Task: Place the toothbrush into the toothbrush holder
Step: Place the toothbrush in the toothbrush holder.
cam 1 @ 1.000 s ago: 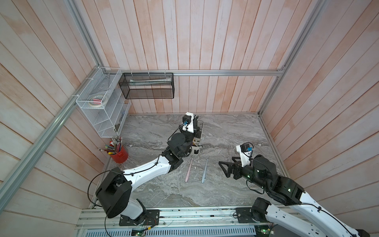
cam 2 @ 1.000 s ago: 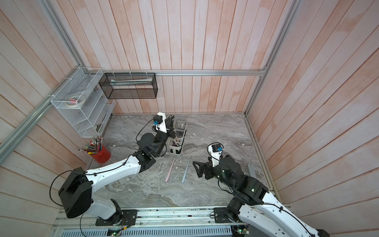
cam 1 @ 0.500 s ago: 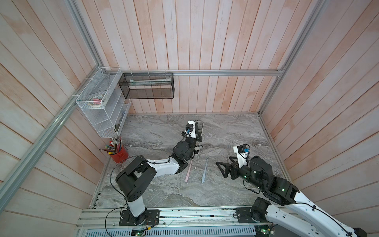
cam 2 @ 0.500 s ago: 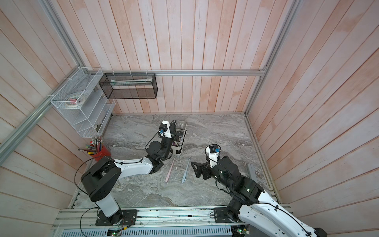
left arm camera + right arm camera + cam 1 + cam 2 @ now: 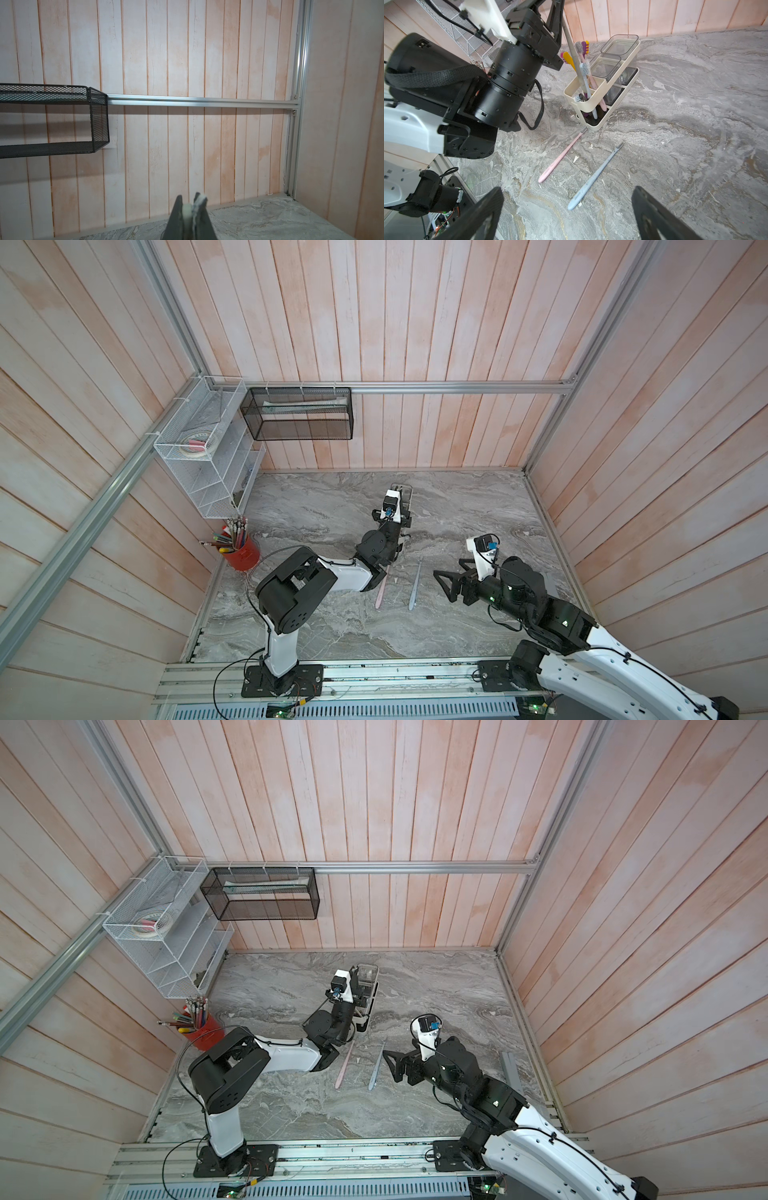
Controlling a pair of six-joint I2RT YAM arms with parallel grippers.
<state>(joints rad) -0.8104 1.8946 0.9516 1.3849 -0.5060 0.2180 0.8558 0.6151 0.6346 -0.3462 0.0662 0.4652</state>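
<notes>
Seating the grey toothbrush looks like the step: my left gripper is clamped on its upper part, lower end already inside the end compartment of the toothbrush holder. I'd keep it upright, sink it fully, then release. My right gripper gapes wide, in front of the holder.

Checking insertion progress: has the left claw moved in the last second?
Yes. In a top view the left claw has moved down toward the toothbrush holder, which stayed put, and now overlaps its left edge.
</notes>
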